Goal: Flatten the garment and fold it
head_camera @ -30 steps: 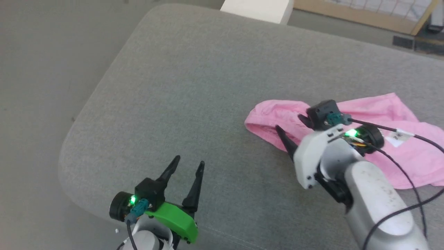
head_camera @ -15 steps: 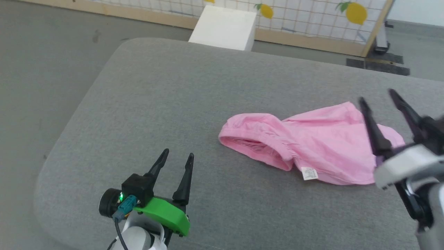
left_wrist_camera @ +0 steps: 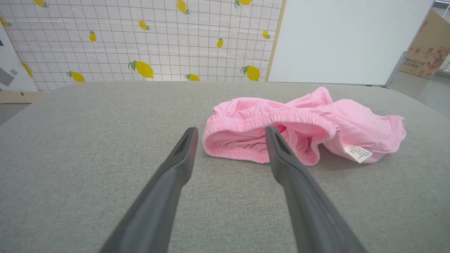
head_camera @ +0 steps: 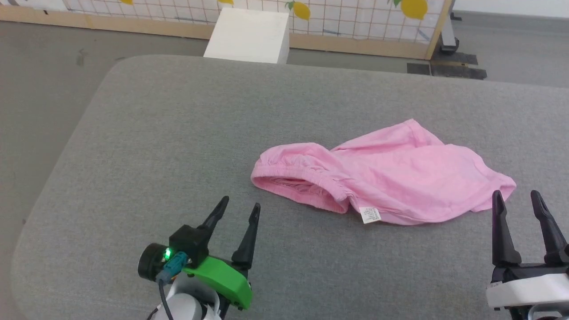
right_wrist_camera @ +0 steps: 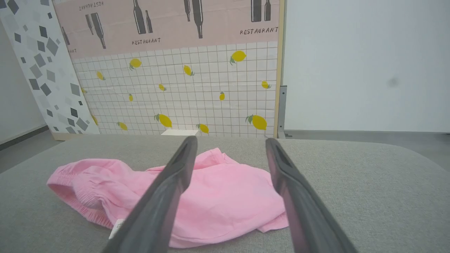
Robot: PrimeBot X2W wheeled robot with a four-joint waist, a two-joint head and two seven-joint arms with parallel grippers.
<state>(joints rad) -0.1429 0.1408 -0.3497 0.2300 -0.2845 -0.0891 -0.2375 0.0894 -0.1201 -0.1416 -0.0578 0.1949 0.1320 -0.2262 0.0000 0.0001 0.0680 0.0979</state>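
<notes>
The light pink garment [head_camera: 391,178] lies crumpled on the grey cushion [head_camera: 178,133], its gathered elastic band [head_camera: 302,186] open toward the left and a small white label [head_camera: 370,214] at its near edge. My left gripper [head_camera: 240,209] stands open at the lower left, short of the band, with nothing between its fingers. My right gripper [head_camera: 515,198] is open at the lower right, just near of the garment's right corner and apart from it. The left wrist view shows the band [left_wrist_camera: 267,121] ahead of the open fingers. In the right wrist view the garment [right_wrist_camera: 218,196] lies beyond the open fingers.
A white box [head_camera: 249,35] stands on the floor behind the cushion. A lemon-print grid screen with a wooden frame [head_camera: 364,18] runs along the back. The cushion's rounded left edge [head_camera: 66,146] drops to grey floor. A cardboard box [left_wrist_camera: 427,49] sits far right.
The right gripper has moved off the garment and drawn back to the lower right, still open. The camera has tilted up, showing more of the back. The garment lies as it did before.
</notes>
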